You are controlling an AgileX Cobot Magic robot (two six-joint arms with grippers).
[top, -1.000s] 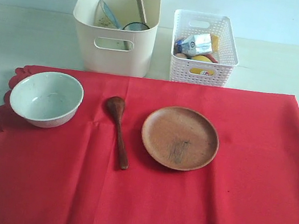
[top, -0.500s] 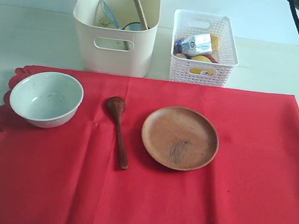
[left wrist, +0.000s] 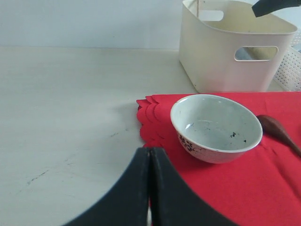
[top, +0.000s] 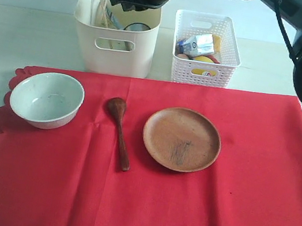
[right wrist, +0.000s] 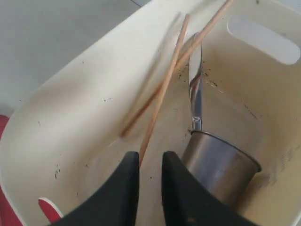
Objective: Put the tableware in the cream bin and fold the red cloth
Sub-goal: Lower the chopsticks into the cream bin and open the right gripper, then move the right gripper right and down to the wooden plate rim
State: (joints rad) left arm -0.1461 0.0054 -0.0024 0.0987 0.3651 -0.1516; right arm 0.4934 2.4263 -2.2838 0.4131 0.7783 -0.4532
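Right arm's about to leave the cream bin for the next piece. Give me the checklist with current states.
1. The chopsticks are in the cream bin, leaning on its wall: ok.
2. The right gripper has its jaws apart: ok.
3. The right gripper is above the bin's rim for a sideways move: cannot tell.
4. The bowl, spoon and plate lie apart on the red cloth, unobstructed: ok.
5. The left gripper is open for a grasp: not ok, shut and empty.
6. The red cloth is bare for folding: not ok, three pieces on it.
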